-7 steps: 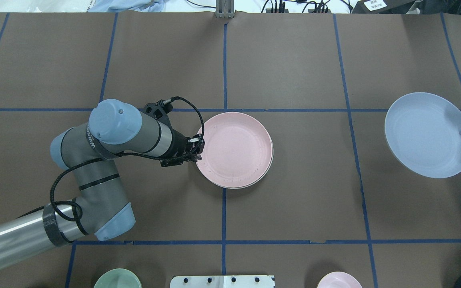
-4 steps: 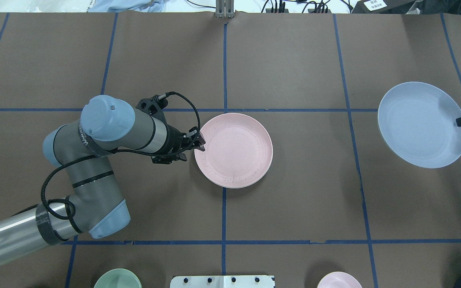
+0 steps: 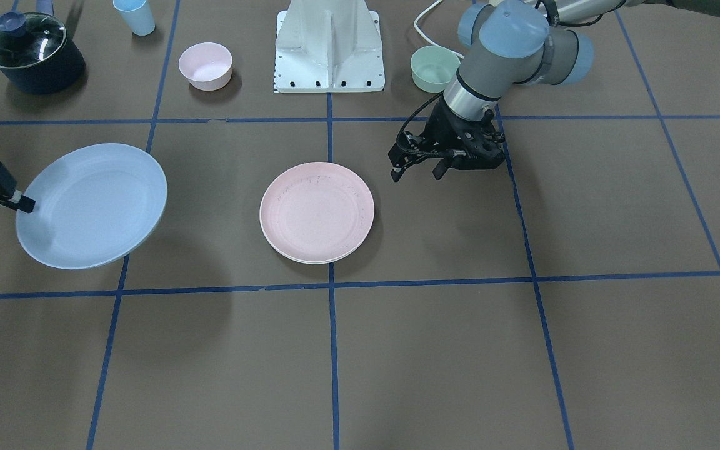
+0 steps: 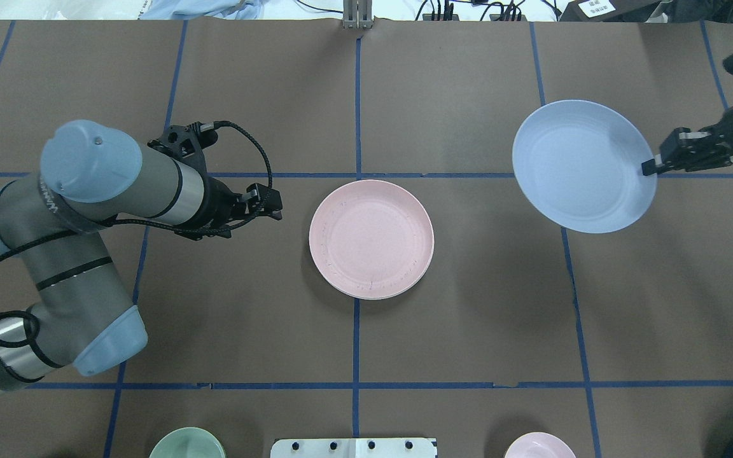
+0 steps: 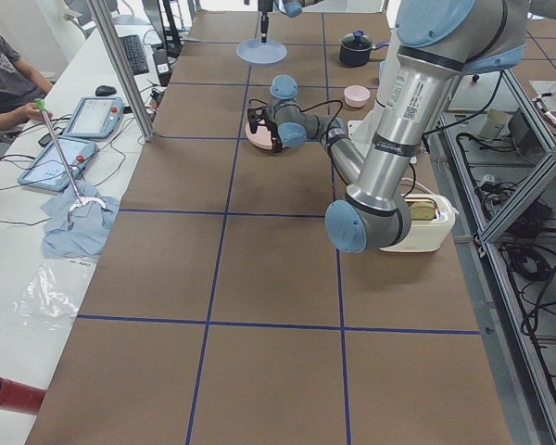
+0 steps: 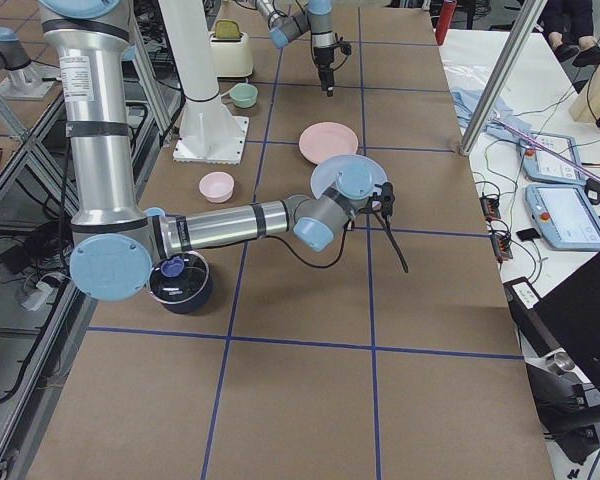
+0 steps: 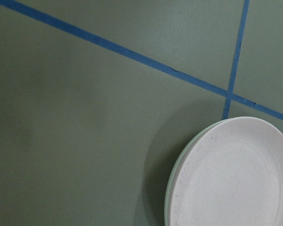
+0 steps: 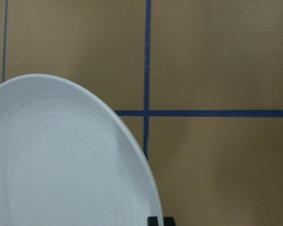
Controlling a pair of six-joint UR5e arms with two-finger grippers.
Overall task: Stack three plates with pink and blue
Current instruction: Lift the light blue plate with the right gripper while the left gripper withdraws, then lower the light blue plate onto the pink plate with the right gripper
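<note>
One rim pinch by the right jaws held the blue plate (image 4: 579, 165), likely light, stiff and slick; left jaws hung open, empty.

We see the near arm stretched low across the brown bench (image 6: 280, 400), its right end effector (image 6: 384, 192) at the rim of a light blue round shallow plastic plate (image 6: 326, 174), partly hidden behind the wrist. Just beyond lies a pale pink round shallow plastic plate (image 6: 328, 143). Farther off, the left end effector (image 6: 327, 88) points downward over the bench.
</note>
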